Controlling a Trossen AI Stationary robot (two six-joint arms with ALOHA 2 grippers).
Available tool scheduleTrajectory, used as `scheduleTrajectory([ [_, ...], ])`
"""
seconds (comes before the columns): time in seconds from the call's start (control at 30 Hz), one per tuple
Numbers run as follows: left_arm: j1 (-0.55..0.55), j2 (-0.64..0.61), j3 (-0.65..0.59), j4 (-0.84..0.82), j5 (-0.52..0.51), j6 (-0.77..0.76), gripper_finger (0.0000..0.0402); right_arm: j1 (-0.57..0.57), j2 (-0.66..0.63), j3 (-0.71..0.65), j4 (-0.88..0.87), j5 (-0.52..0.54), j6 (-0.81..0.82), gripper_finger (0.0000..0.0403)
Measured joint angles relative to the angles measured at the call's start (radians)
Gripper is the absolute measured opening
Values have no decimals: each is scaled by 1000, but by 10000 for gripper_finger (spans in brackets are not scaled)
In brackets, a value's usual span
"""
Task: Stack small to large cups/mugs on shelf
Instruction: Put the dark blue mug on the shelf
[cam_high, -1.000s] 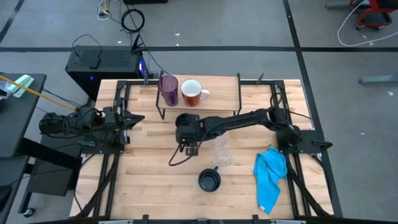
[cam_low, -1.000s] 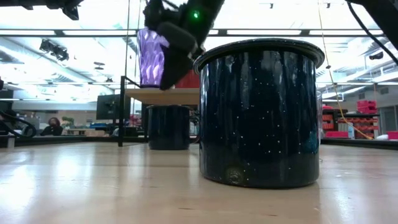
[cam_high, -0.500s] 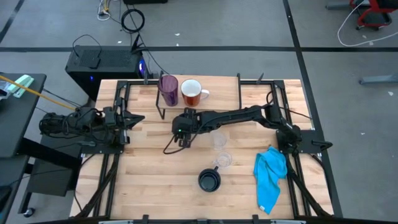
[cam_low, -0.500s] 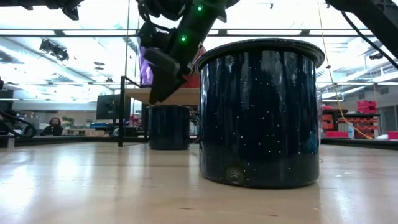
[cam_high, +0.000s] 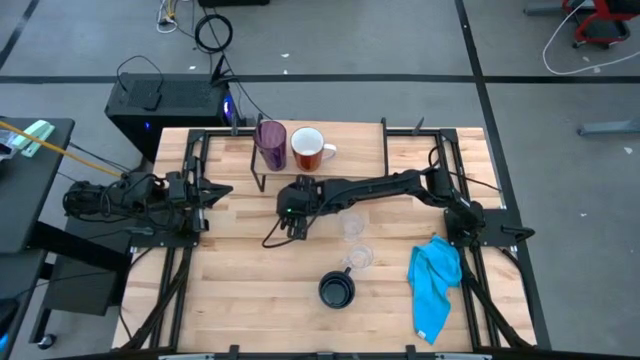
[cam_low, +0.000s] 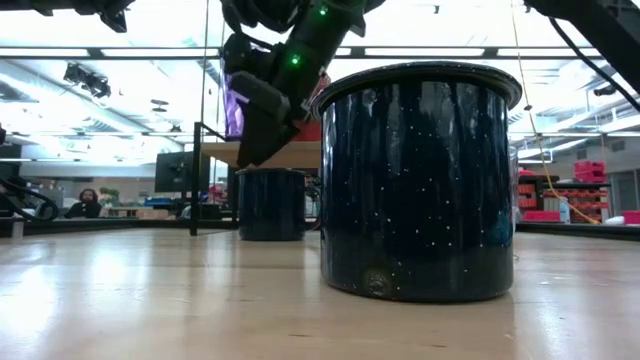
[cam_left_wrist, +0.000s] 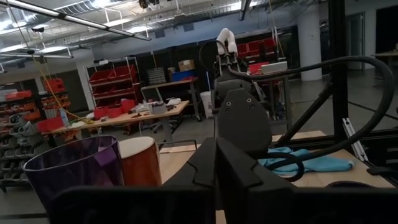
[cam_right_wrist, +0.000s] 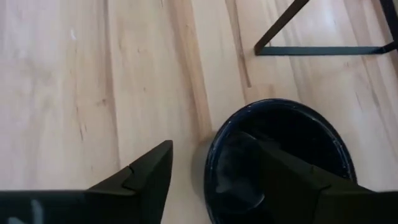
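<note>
Since a second ago the right gripper (cam_right_wrist: 211, 180) has dropped lower, spread near a dark navy mug (cam_right_wrist: 280, 158) by the shelf (cam_high: 320, 150). The left gripper (cam_high: 205, 192) has stayed parked, fingers pressed together.

The right arm is stretched from its base at the table's right edge across to the middle of the light wooden tabletop (cam_high: 240, 250). Its dark two-finger right gripper (cam_high: 292, 212) is angled down, fingers (cam_right_wrist: 146, 171) spread apart, held near a dark navy mug (cam_right_wrist: 280, 155). The left arm is folded at the tabletop's left edge, its left gripper (cam_high: 212, 192) pointed inward, fingers pressed together.
</note>
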Motion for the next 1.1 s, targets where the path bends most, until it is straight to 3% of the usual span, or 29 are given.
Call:
scheduleTrajectory([
  [0.43, 0, 0, 0, 0, 0, 0, 27, 0, 1, -84, 41, -8, -1, 170],
  [0.63, 0, 0, 0, 0, 0, 0, 20, 0, 1, -83, 18, -10, -35, 91],
  [0.77, 0, 0, 0, 0, 0, 0, 10, 0, 1, -66, -4, -83, -71, 26],
  [0.9, 0, 0, 0, 0, 0, 0, 12, 9, 1, -9, -61, -142, -96, 23],
  [1.1, 0, 0, 0, -1, 0, -1, 26, 46, 1, 124, -260, -146, -122, 18],
])
